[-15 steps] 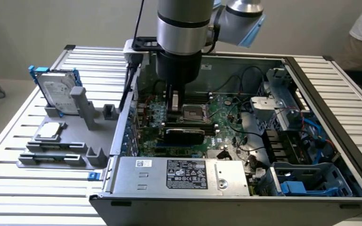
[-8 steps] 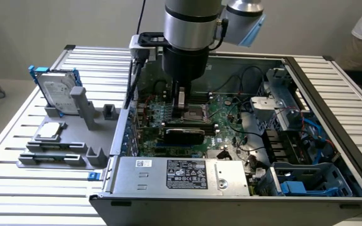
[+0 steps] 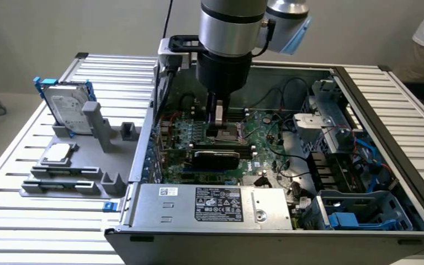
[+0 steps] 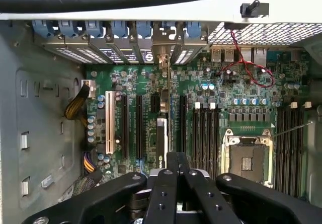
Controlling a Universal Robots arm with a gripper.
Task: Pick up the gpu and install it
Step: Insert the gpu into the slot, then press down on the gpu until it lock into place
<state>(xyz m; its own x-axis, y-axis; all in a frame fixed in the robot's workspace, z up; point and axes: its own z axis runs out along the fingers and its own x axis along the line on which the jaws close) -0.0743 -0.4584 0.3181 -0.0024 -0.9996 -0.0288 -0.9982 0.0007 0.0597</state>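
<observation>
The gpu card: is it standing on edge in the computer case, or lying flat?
On edge: the thin gpu card stands between the long black slots of the green motherboard.

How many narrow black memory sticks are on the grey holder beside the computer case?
2. Both memory sticks lie flat on the grey holder, at the exterior view's left: one, the other just nearer the camera. None looks hidden.

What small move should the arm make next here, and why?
Probably a gentle push straight down. The gripper is shut just above the gpu, which stands on edge in a motherboard slot. I cannot tell whether it is fully seated.
</observation>
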